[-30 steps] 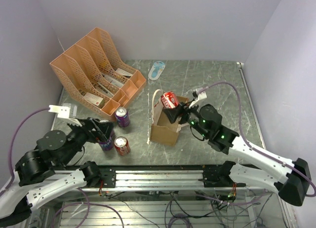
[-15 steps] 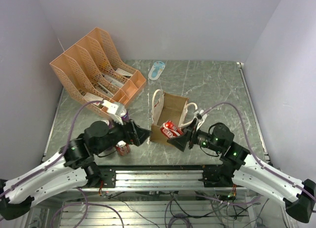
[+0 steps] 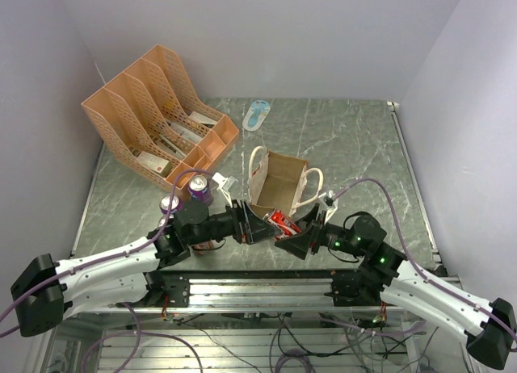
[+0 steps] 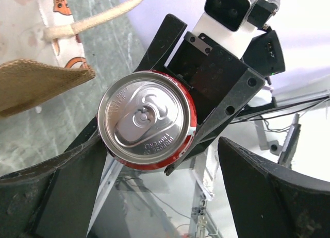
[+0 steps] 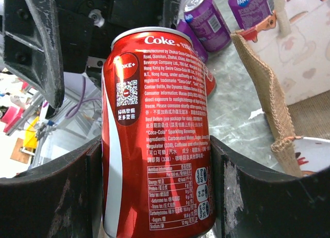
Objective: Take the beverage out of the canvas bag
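Coke can: red, outside the canvas bag, by its near side.
Right gripper: clamped on the Coke can.
Left gripper: fingers apart, facing its top.

Glossy smooth metal can; rough, matt woven canvas bag.

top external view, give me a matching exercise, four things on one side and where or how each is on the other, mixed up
Things:
1 Coke can
2 canvas bag
3 orange file rack
4 left claw

States:
a open, facing the can's top
b far-left corner of the table
c standing upright, mouth open
d gripped in the right claw

Pairs: 1-d, 2-c, 3-b, 4-a
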Controlling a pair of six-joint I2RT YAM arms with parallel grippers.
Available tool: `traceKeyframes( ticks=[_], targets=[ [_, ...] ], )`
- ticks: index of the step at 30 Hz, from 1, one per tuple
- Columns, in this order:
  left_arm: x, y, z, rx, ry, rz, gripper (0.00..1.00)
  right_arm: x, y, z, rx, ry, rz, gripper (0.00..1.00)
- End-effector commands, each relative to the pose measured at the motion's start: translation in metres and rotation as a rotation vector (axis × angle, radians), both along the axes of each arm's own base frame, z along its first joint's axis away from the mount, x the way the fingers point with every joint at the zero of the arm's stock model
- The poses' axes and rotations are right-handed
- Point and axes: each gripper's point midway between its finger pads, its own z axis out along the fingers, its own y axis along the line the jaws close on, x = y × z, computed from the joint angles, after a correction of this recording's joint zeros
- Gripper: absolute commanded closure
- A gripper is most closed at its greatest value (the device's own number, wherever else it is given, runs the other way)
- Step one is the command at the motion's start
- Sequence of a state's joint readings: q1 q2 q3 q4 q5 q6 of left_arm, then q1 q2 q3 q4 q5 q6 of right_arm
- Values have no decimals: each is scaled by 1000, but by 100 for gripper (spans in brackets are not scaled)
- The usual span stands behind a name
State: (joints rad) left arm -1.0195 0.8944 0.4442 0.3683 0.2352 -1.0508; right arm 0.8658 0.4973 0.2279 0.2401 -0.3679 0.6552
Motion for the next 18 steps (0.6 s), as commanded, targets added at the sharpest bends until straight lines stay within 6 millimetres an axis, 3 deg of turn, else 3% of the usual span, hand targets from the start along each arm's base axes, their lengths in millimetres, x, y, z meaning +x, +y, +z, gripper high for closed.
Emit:
traceKeyframes(
  ticks=[1,8,18],
  targets=[
    [-11,-8,40,-191,12,-53,3,-5,4,45,140,-113,41,100],
    [-12,-19,30,-139,44,-47,1,-12,9,42,136,-142,102,100],
    [-5,-25,25,-80,66,15,13,1,11,24,24,-193,72,100]
  ],
)
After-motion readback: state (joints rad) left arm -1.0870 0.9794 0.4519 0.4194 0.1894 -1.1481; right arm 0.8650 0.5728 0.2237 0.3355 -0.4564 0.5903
